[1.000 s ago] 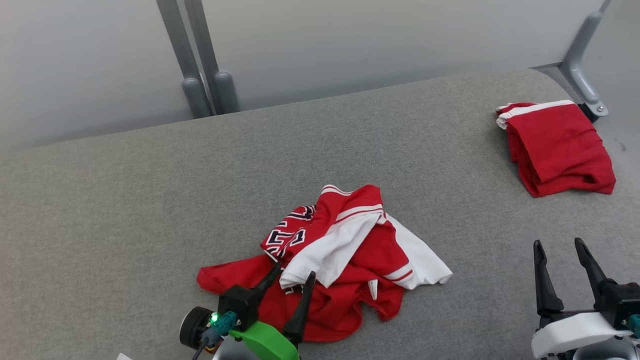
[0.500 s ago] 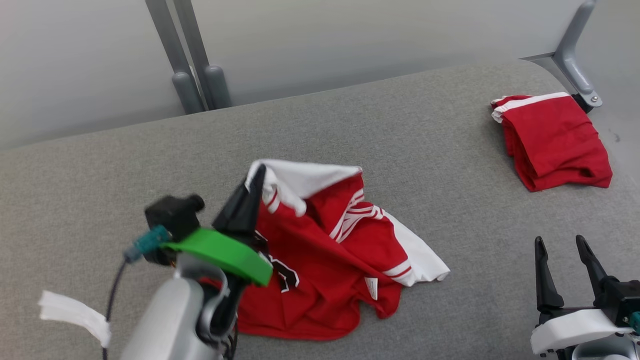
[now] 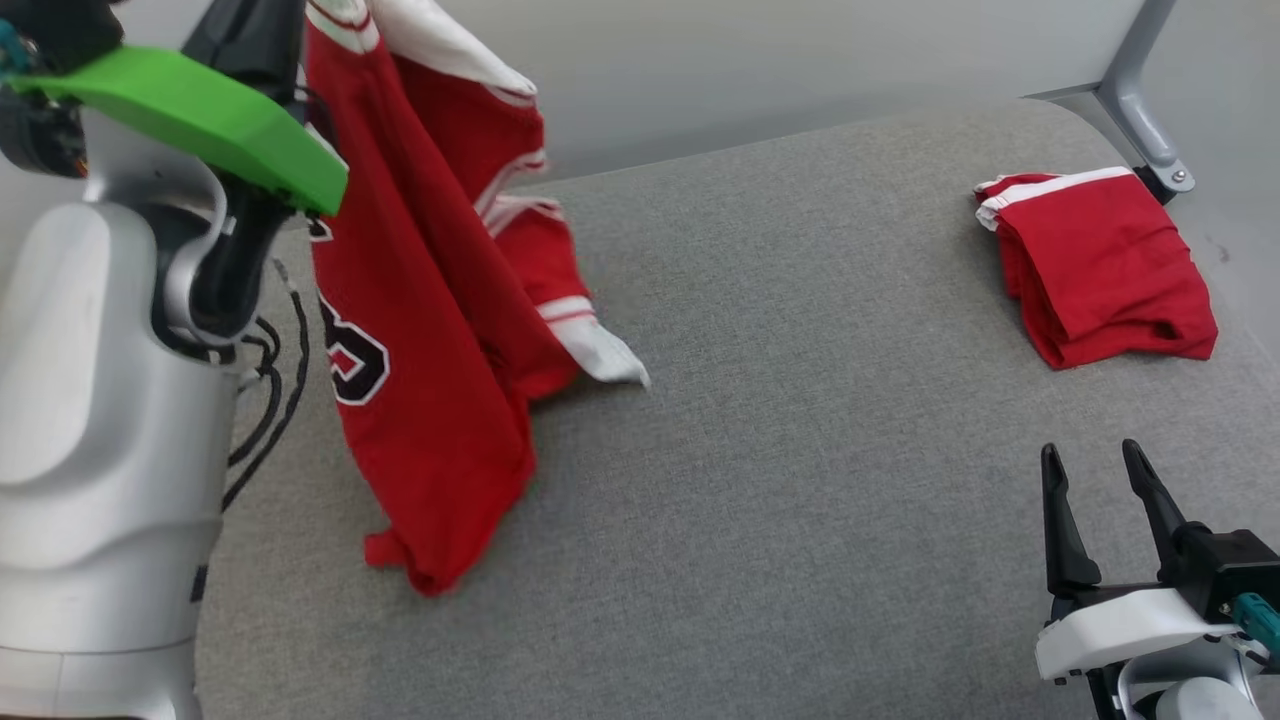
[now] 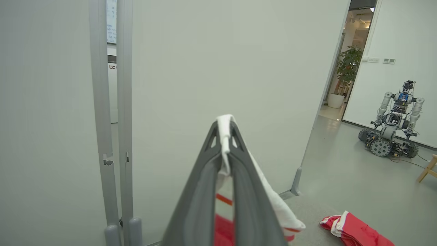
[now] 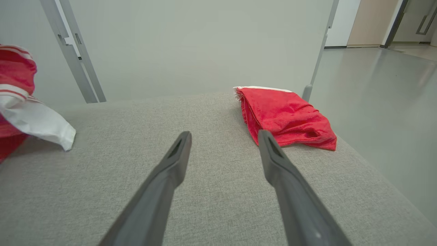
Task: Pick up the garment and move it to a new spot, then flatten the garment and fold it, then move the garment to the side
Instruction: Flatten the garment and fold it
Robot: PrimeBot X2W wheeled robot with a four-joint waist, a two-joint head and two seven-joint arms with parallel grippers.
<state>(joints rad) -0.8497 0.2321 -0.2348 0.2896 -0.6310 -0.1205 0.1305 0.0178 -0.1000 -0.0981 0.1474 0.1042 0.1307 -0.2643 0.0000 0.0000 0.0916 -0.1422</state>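
Far left, head view: silver left forearm (image 3: 100, 400) raised, green bracket (image 3: 190, 110) at its wrist, black cables (image 3: 270, 390) looping just beside it. Above that the left gripper (image 4: 224, 131) sits high, its 2 dark fingers pressed together on a white edge of the jersey (image 3: 420, 330). The left wrist view shows that white cloth pinched right at the tips.

The jersey is red with white trim and a black-and-white number. It hangs in 1 long drape from the grip, over the left part of the grey padded table (image 3: 800, 420). Its lower red end reaches the table near the front left, a bit blurred. Its white sleeve tip (image 3: 610, 365) lies on the table just right of the drape.

Behind stands a pale partition wall (image 4: 239, 68) with 2 grey posts (image 4: 116, 119).

Back right corner: folded red garment (image 3: 1100, 270) with a white stripe, lying flat, well apart from the jersey.

Lower right: the right gripper (image 3: 1095, 470) is low over the table, fingers spread apart with grey cloth showing between them, pointing toward the folded red garment.

Left wrist view, far right background: another wheeled robot (image 4: 392, 126) on the floor, potted plant (image 4: 348, 68) near a doorway.
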